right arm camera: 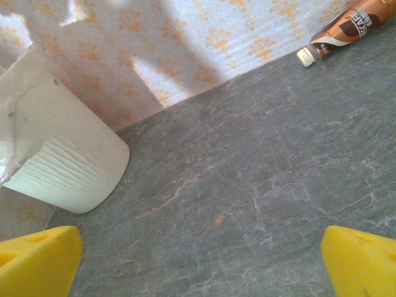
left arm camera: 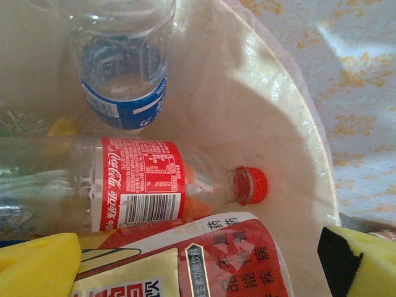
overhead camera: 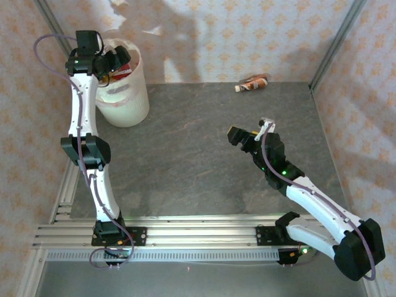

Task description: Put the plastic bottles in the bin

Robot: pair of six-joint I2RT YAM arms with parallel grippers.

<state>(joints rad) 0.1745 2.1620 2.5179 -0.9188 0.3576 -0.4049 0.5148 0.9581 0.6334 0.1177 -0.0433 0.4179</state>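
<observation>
One brown-labelled bottle point(overhead camera: 250, 83), white-capped, is listed outside the bin point(overhead camera: 130, 105). It is laid on its side at the far edge of the table point(overhead camera: 185, 154), close against the patterned wall point(right arm camera: 185, 37) and well apart from both arms.

Three bottles at least are recorded inside the bin: a blue-labelled bottle point(left arm camera: 124, 93), a cola bottle point(left arm camera: 139, 185) with a red label and red cap, and a red-and-yellow-labelled bottle point(left arm camera: 247, 247) lying nearest the camera.

Left gripper point(left arm camera: 199, 272): held over the bin mouth, jaws spread wide, nothing pinched between the yellow pads point(left arm camera: 37, 266).

Right gripper point(right arm camera: 201, 263): held above bare table, jaws likewise spread wide and empty, aimed towards the far edge.

Hazards, as judged:
- The outlying bottle is round and smooth, so it could be rolled along the wall or squeezed out sideways by closing jaws.
- With the wall so near, a finger could be jammed behind the bottle.
- The bin looks light and could be tipped if its rim were caught by the left arm.
- The two arms could be brought into contact above the bin.

Materials:
- bottles: thin clear plastic with glossy printed sleeves
- bin: off-white, translucent, round, ribbed-walled
- table: grey, matt, veined like stone
- pads: soft-looking yellow foam
</observation>
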